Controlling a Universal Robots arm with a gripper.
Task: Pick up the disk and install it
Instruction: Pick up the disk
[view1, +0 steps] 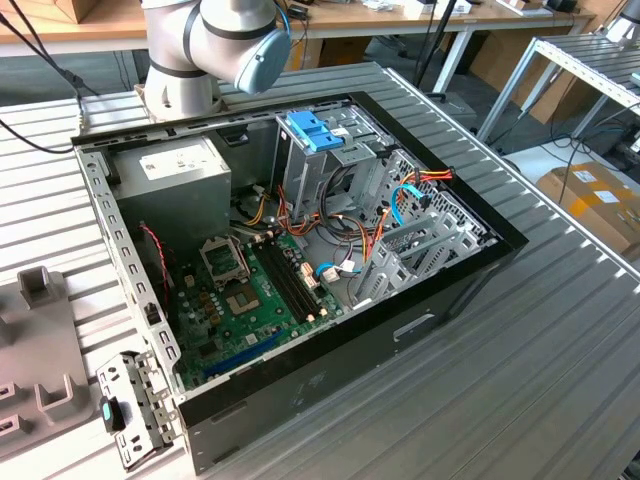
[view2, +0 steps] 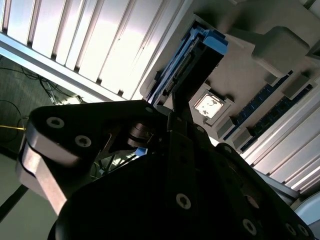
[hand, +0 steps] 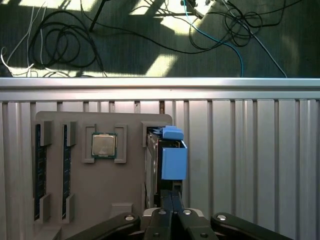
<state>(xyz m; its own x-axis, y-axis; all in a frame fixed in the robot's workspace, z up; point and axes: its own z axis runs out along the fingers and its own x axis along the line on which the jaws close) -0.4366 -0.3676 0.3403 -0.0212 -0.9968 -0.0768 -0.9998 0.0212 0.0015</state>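
Observation:
The disk (hand: 174, 162) stands on edge in a slot of a grey holder tray (hand: 130, 195); its light-blue carrier rail faces me. In the second wrist view the disk (view2: 175, 65) shows as a dark slab with blue edging over the same tray (view2: 250, 75). My gripper (hand: 172, 194) hangs directly over the disk's near end. Its two black fingers are pressed together, with the tips at the blue carrier. I cannot tell whether they pinch the carrier. In the second wrist view the gripper (view2: 207, 57) reaches along the disk.
The tray also holds a processor chip (hand: 104, 145) and memory sticks (hand: 39, 170). The open computer case (view1: 300, 250), with a blue-topped drive cage (view1: 315, 130), lies on the ribbed metal table. The arm's base (view1: 215, 40) stands behind it. Cables trail on the floor beyond the table edge (hand: 160, 82).

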